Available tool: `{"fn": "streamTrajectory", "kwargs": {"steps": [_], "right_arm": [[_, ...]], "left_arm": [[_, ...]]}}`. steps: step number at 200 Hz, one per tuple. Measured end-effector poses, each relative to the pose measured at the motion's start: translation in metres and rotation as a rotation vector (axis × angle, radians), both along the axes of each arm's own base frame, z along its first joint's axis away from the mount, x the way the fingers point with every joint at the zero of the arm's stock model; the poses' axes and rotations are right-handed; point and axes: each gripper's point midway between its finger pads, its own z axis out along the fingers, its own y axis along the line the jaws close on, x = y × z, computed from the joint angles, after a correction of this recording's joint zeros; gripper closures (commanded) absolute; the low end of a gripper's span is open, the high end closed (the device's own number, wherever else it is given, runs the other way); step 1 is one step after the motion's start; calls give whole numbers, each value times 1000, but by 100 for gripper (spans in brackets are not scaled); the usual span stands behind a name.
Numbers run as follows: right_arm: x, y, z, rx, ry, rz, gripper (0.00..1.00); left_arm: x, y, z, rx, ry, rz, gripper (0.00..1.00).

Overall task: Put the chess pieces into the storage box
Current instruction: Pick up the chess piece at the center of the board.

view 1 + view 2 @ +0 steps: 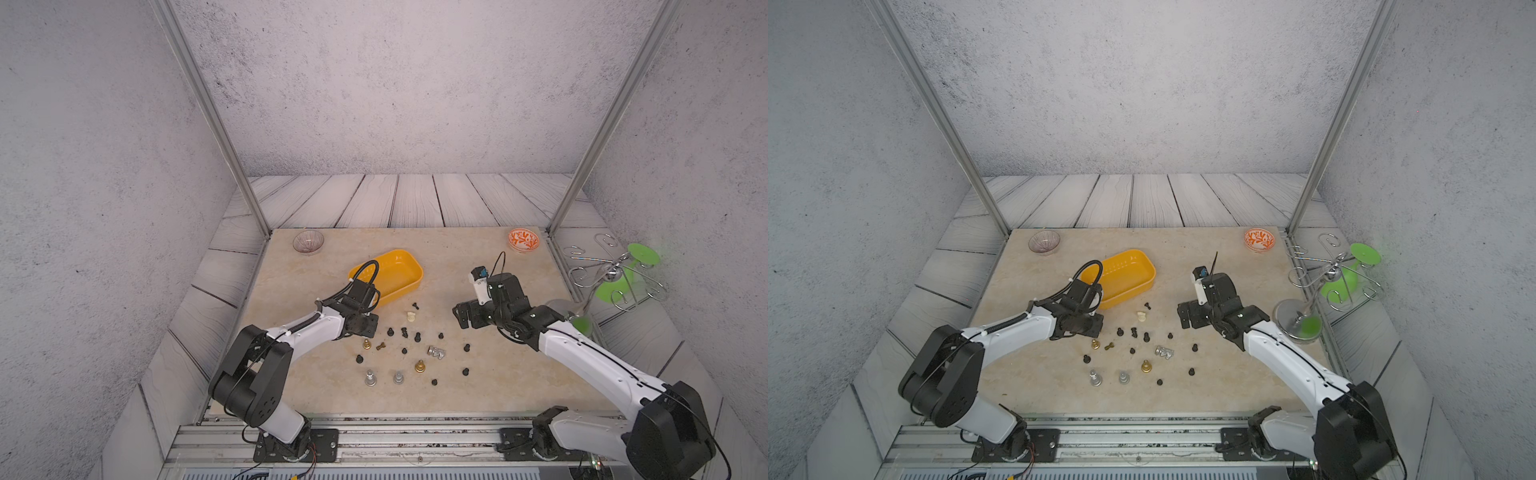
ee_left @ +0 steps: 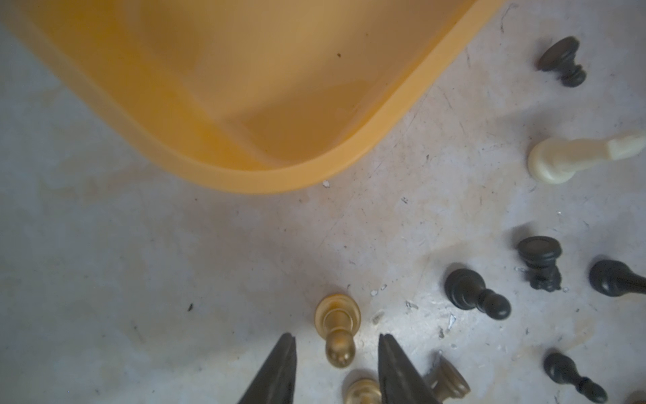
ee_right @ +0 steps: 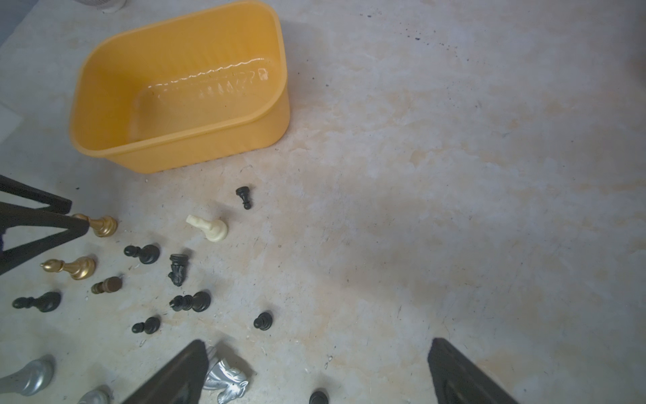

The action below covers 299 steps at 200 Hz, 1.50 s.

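Pieces all lie on the counter, none in the box; the box interior is bare in the right wrist view. The scatter sits between the two grippers and back from them toward the arm bases: mostly small black, a few gold, some silver, one cream piece. Left gripper points down at the counter, jaws partly apart and straddling a gold pawn. The pawn's head sits between the fingers with a sliver of counter on each side, so no pinch shows. Two more gold pieces are close by the same fingers. The box lies just beyond this gripper, away from its arm base, one rounded corner filling the left wrist view ahead of the fingertips. A black pawn lies on its side between box and cream piece, off toward the right gripper. Right gripper is over the counter with jaws spread wide and nothing between them. A silver knight shows just beside one finger, partly hidden by it. From this gripper the box is ahead and over toward the left arm. Well beyond both grippers, at the far corners of the counter, are a clear bowl past the left and an orange bowl past the right.
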Motion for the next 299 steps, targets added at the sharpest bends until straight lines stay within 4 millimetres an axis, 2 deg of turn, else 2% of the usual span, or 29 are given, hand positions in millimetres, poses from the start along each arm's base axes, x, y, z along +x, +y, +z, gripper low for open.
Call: {"fn": "streamTrajectory", "kwargs": {"steps": [61, 111, 156, 181, 224, 253, 299], "right_arm": [[0, 0, -6, -3, 29, -12, 1], [-4, -2, -10, -13, 55, -16, 1], [-5, -4, -12, -21, 62, -22, 1], [-6, -5, -12, -21, 64, -25, 1], [-6, -5, -13, -22, 70, -32, 1], [-5, -8, -13, -28, 66, -46, 1], [-5, -9, -13, -32, 66, -54, 1]], "left_arm": [[4, -4, -4, 20, 6, -27, 74], [4, -4, -5, 27, 8, -33, 75], [4, -3, -10, 36, 17, -34, 83], [4, -3, -10, 38, 16, -34, 91], [3, -3, -7, 41, 22, -37, 93], [6, -5, 12, 24, -10, -47, 93], [24, -16, 71, -35, -130, -64, 94]]}}
